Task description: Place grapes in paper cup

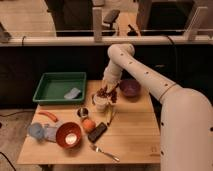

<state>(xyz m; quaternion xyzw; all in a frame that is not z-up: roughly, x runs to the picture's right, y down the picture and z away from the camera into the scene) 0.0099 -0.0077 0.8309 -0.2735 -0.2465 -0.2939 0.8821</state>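
At the middle back of the wooden table [135, 140] stands the white paper cup [101, 104]. The dark reddish-purple grapes [104, 92] hang right over its mouth, part of the bunch drooping over the right rim. My gripper [108, 89] comes down from the white arm directly above the cup and is shut on the grapes. Whether the bunch's lower end touches the cup's inside is hidden.
A green tray [50, 90] holding a grey-blue sponge [72, 93] sits back left. A purple bowl [130, 88] is right of the cup. In front are a metal cup [83, 112], an orange fruit [88, 124], an orange bowl [68, 135], a black bar [97, 132] and a fork [105, 153].
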